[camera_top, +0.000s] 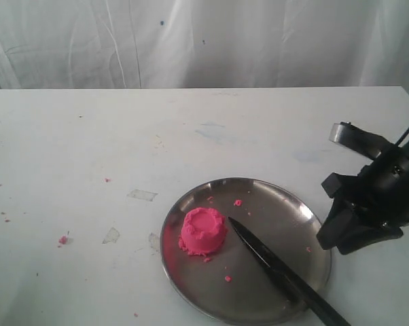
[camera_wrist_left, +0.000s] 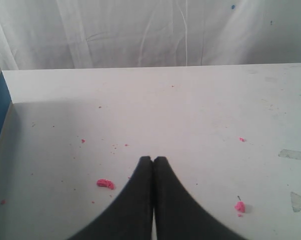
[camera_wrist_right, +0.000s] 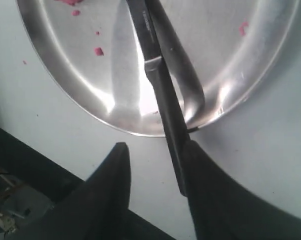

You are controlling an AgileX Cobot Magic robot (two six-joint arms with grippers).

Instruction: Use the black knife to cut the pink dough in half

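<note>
One whole lump of pink dough (camera_top: 203,231) sits on a round steel plate (camera_top: 286,207), and the black knife (camera_top: 276,267) lies beside it

The dough is on the left part of the plate, in one piece, with a dented top. The knife lies flat on the plate, its tip close to the dough but not touching it, and its handle sticks out over the plate's near rim onto the white table (camera_top: 89,149). The right gripper (camera_wrist_right: 155,172) has its jaws partly open above the knife handle; neither finger (camera_wrist_right: 210,195) is touching the handle yet. The left gripper (camera_wrist_left: 153,161) hangs over bare table with its jaws pressed together, holding nothing. Small pink crumbs (camera_wrist_left: 105,183) lie here and there on the table
</note>
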